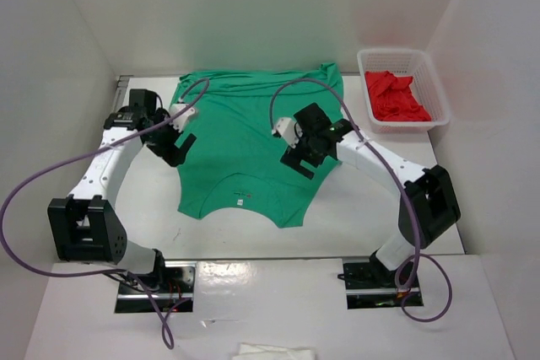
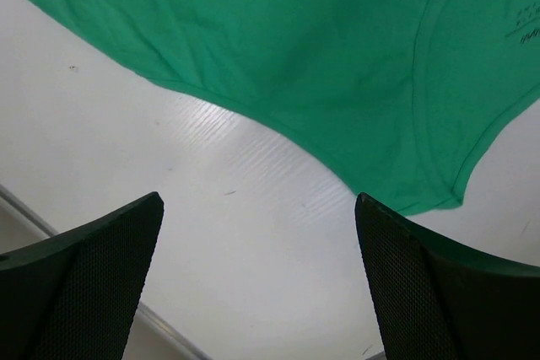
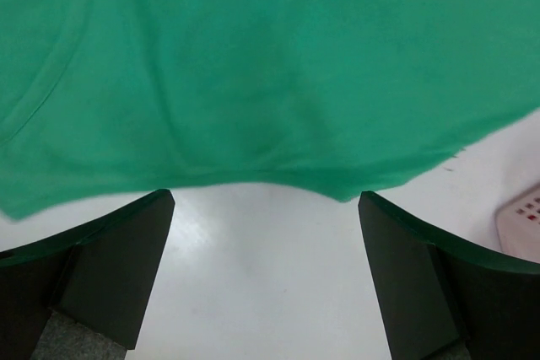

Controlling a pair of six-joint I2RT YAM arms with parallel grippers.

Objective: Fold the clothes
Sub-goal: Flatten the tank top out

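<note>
The clothes, a green T-shirt (image 1: 245,141), lie spread flat on the white table (image 1: 143,200), neck toward the arms, with a small white label (image 1: 241,202) at the collar. My left gripper (image 1: 180,147) hangs at the shirt's left edge. In the left wrist view it (image 2: 258,201) is open over bare table, just short of the shirt's hem (image 2: 295,40). My right gripper (image 1: 297,159) sits over the shirt's right side. In the right wrist view it (image 3: 266,197) is open with nothing between its fingers, and the shirt's edge (image 3: 270,65) lies just beyond the tips.
A white basket (image 1: 434,82) holding a red garment (image 1: 393,95) stands at the back right; its corner (image 3: 523,221) shows in the right wrist view. White walls enclose the table on three sides. A white scrap (image 1: 274,351) lies at the near edge.
</note>
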